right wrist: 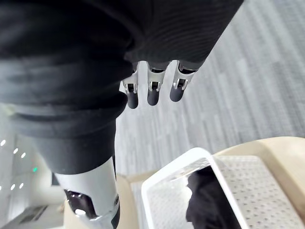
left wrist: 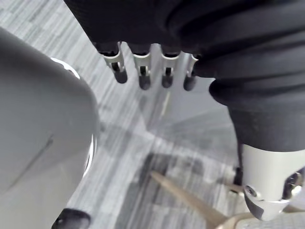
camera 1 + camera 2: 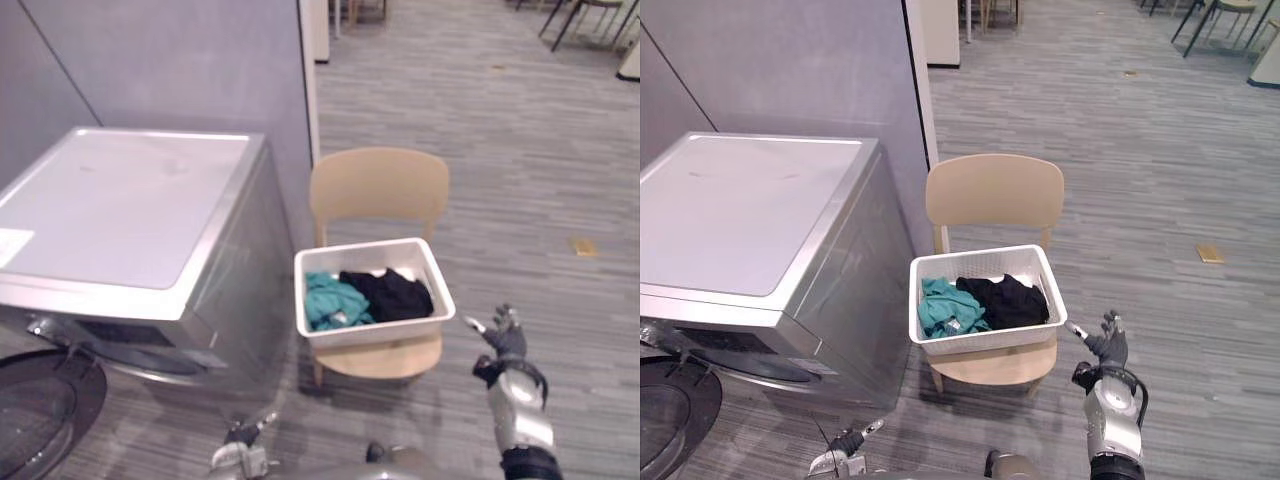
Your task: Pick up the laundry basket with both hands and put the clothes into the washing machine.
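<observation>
Laundry basket [image 3: 375, 330]: on the chair [image 3: 380, 185] seat, beside the washing machine [image 3: 120, 210], clothes [image 3: 370, 295] inside.
Risk: I'd expect a one-sided grab to tip it or shove it off the seat.
Right hand [image 3: 505, 338]: loose, empty, near its right rim, not touching.
Left hand [image 3: 243, 435]: fingers straight, empty, low, short of its left side.

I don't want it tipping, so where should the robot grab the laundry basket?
Likely the rim at its two ends, left hand from the left, right hand from the right: the basket sits level, and the chair backrest blocks its far edge.
</observation>
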Controlling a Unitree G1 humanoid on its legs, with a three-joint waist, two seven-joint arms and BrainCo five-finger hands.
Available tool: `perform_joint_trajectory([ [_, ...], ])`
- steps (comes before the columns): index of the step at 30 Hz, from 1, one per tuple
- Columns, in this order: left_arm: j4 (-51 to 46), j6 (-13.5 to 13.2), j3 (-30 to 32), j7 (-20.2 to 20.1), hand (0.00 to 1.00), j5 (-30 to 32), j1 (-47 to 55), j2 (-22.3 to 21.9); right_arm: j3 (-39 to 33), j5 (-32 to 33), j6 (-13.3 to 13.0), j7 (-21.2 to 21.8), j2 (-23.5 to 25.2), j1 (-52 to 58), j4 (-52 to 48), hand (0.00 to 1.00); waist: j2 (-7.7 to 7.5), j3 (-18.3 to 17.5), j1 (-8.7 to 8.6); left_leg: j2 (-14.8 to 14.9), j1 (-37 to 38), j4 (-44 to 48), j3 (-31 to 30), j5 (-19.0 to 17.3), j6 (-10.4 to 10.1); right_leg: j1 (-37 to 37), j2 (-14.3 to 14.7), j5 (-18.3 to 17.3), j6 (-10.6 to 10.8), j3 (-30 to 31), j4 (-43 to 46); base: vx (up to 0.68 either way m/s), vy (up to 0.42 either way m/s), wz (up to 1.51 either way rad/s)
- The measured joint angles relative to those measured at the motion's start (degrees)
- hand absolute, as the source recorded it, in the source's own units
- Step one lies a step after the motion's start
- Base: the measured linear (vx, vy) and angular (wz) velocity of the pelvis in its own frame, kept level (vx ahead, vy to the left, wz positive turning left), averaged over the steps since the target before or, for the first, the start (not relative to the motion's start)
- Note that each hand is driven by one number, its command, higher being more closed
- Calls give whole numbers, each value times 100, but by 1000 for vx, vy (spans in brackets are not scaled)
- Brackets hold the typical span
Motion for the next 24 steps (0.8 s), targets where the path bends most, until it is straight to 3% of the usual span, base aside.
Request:
perform_joint_trajectory([
  [2, -137, -20, -136, -21, 0, 85, 151, -2, 437, -319, 7, 175, -543, -283, 34, 0, 66, -8, 41, -529, 59, -860, -281, -128, 7, -31, -132, 35, 57, 16, -19, -11, 109, 8],
  [5, -165, -41, -229, -34, 0, 181, 283, 50, 1374, -934, 0, 344, -1220, -1090, 430, 0, 192, 10, 91, -684, 184, -1404, -347, -313, 37, -308, -134, 83, 207, 114, 98, -61, 192, -8],
  [6, -166, -124, -315, -70, 0, 218, 197, 118, 1835, -1033, -14, 491, -1409, -1527, 731, 0, 114, 129, 139, -765, 134, -1355, -295, -325, 69, -373, -158, 154, 287, 224, 98, -112, 179, -21],
  [8, -190, -163, -407, -140, 0, 257, 133, 195, 2260, -1187, -80, 707, -1468, -1964, 1007, 0, 123, 242, 316, -822, 60, -1246, -175, -372, 145, -406, -203, 294, 359, 360, -7, -154, 155, -25],
  [13, -297, -245, -552, -124, 0, 259, -36, 356, 3167, -1215, -228, 929, -1895, -3384, 1613, 0, 351, 800, 280, -907, -1030, -615, -175, -459, 370, -1103, -352, 773, 494, 424, -246, -163, 125, -6],
  [15, -343, -243, -597, -107, 0, 147, -153, 409, 3288, -1213, -156, 930, -2233, -3808, 1970, 0, 363, 1152, 426, -941, -1494, -526, -204, -386, 459, -1464, -386, 960, 514, 410, -331, -163, 66, 7],
  [19, -416, -257, -749, 9, 0, -64, -157, 468, 3560, -1235, -112, 928, -2450, -4262, 2131, 0, 354, 1429, 558, -926, -1878, -384, -283, -340, 462, -1786, -392, 994, 493, 325, -242, -36, 1, 7],
  [24, -756, -388, -801, 140, 0, -313, -208, 456, 3761, -1423, -112, 871, -2531, -5063, 2223, 0, 328, 1718, 591, -924, -2205, -354, -419, -244, 451, -2068, -431, 975, 464, 132, -111, 3, -29, 18],
])
